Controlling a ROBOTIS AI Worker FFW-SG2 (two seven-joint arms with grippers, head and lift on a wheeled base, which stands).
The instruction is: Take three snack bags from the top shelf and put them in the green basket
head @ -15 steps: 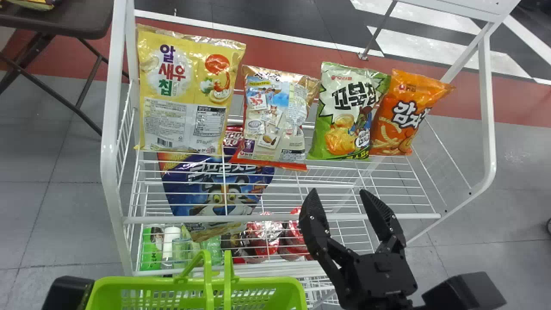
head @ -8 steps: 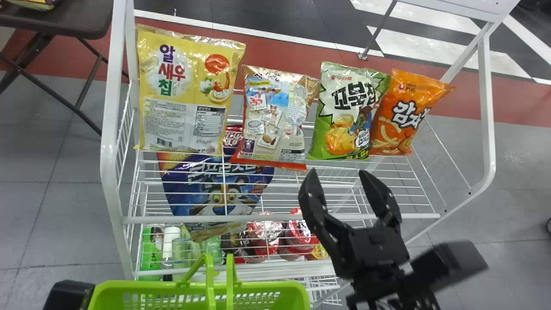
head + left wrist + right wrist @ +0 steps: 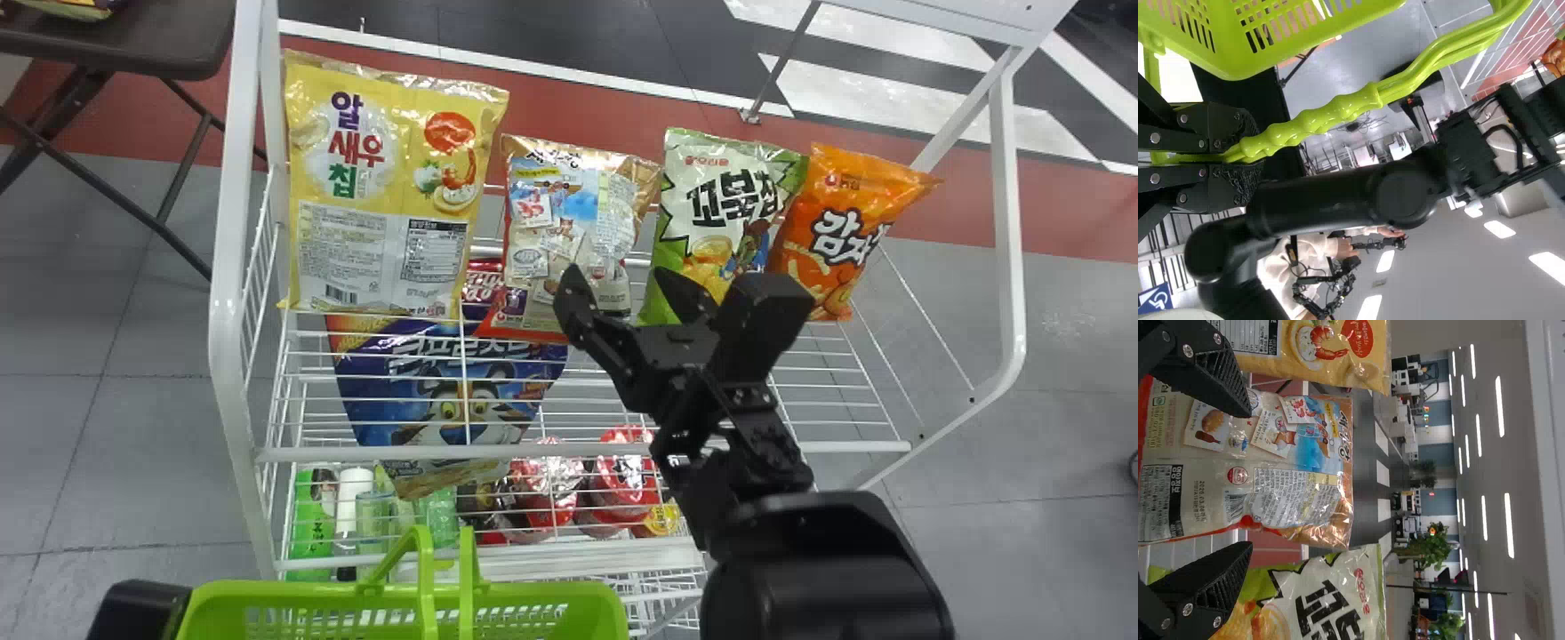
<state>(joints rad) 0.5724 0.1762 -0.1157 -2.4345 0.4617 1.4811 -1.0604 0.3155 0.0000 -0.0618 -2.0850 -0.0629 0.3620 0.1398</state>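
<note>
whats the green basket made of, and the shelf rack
The green basket looks like glossy moulded plastic: slots run through its wall and its ribbed handle shines. The rack is probably metal with a smooth white coating, going by its thin straight rods and bent tube frame.

Shows a table [image 3: 133, 40] at far left with a packet [image 3: 76, 9] on top. Holds a blue bag [image 3: 382, 391] lower down, left of centre; nearer, a green pack [image 3: 311, 507] beside a white bottle [image 3: 354, 498], red packages [image 3: 544, 489] to the right. Beyond, reveals a red floor band [image 3: 1058, 204], plants [image 3: 1435, 547] and ceiling lights [image 3: 1508, 523].
</note>
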